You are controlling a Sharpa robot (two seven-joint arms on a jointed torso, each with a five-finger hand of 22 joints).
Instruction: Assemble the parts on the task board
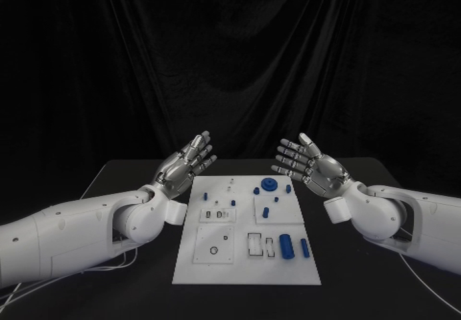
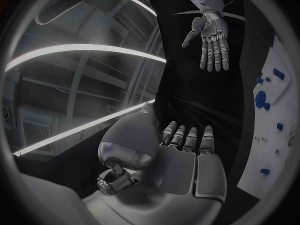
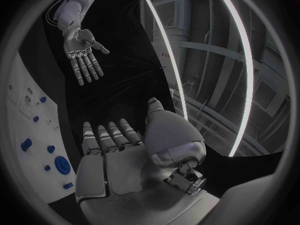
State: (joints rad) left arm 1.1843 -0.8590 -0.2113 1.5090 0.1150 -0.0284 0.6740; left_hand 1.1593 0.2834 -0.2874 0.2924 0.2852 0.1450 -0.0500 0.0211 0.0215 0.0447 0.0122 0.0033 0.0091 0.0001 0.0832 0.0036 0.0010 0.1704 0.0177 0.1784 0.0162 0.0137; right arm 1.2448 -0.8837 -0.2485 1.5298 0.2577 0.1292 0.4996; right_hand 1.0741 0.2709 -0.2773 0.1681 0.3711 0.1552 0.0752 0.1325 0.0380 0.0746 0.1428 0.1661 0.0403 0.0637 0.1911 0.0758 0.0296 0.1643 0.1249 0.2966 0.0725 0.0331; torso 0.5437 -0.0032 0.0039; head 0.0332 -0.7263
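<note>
Parts (image 1: 287, 245), blue, lie scattered on the white task board (image 1: 240, 270) mid-table: a round knob (image 1: 270, 183) and small pegs twd the board's far edge, two longer cylinders nr its near right corner, w/ a black ring (image 1: 213, 251) nr the near left. Prob. light, rigid plastic, smooth enough to roll or slip; best pinched across the sides, cylinders at mid-length. Board looks stiff and flat, unlikely to shift. Left robot hand (image 1: 187, 164) hovers off the board's far left corner, fingers apart, holding nothing. Right robot hand (image 1: 309, 167) mirrors it off the far right corner, also spread and empty. Black table (image 1: 115, 180) underneath.
</note>
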